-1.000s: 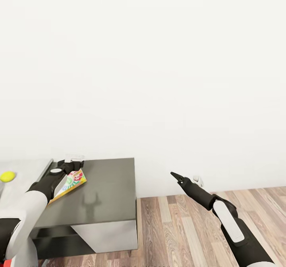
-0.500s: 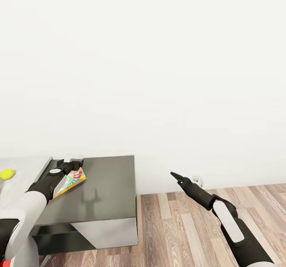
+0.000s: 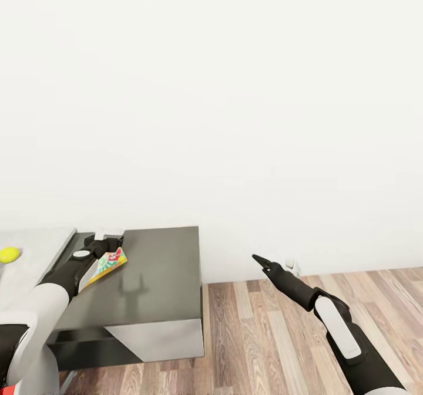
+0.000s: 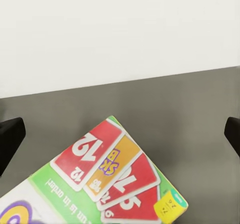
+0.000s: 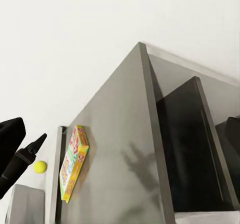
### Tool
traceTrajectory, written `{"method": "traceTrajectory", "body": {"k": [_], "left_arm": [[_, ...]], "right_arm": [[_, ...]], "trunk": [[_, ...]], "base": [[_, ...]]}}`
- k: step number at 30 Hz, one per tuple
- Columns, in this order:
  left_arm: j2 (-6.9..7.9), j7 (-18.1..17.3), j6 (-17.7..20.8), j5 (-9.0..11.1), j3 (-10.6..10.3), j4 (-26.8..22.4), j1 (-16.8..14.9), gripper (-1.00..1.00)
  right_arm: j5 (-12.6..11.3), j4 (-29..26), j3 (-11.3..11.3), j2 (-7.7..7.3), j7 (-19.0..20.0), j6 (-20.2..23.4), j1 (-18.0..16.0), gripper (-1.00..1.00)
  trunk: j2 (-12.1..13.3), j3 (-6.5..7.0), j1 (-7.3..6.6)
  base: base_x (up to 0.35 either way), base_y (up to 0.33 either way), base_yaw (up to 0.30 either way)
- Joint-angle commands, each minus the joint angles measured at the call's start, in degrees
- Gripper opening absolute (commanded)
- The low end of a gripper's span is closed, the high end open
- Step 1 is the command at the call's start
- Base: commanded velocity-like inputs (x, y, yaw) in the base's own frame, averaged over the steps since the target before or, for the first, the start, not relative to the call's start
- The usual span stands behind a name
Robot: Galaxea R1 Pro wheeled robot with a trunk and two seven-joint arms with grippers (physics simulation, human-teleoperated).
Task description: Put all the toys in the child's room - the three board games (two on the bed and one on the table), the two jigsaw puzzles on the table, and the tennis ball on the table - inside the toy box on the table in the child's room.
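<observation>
Head view had my left gripper (image 3: 104, 243) out over the low cabinet (image 3: 158, 277), the one with the dark grey top, near its back left corner. The jaws were open above a board game (image 3: 104, 267), the green-edged box with red and orange number cards on its cover. The box lay flat on the cabinet top, and its shadow fell on the grey surface just beside it.

Left of the cabinet I could see an end of the white-topped bench (image 3: 32, 248) butting against it, with the tennis ball (image 3: 9, 255) sitting on the bench near the picture's edge.

My right gripper (image 3: 262, 261) was well apart from the cabinet, out over the wooden floor (image 3: 264, 336) to the cabinet's right. Its dark fingers came to a single point in that view, but the jaws were wide open with nothing between them.

Through the left wrist camera the board game (image 4: 115, 179) sat below the two dark fingertips (image 4: 10, 139) with the cabinet top (image 4: 175, 119) behind it (the printed numbers read upside down there). The right wrist camera caught the cabinet (image 5: 115, 159) from the side, the board game (image 5: 72, 161) lying on its top, and the tennis ball (image 5: 40, 167) beyond the cabinet's far end.
</observation>
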Motion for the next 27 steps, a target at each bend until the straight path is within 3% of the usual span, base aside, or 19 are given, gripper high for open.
{"method": "traceTrajectory", "body": {"k": [1, 27], "left_arm": [[0.06, 0.05, -0.10, 0.08, -0.44, 0.02, -0.05, 1.00], [0.05, 0.05, -0.13, 0.20, -0.30, 0.02, -0.04, 1.00]], "right_arm": [[-0.22, -0.01, 0.04, -0.04, 0.01, 0.18, -0.05, 1.00], [-0.20, -0.01, 0.04, 0.06, -0.06, 0.18, -0.05, 1.00]], "trunk": [[-0.12, -0.20, 0.03], [-0.12, -2.65, 0.03]], "base": [[0.000, 0.000, 0.000], [0.000, 0.000, 0.000]]}}
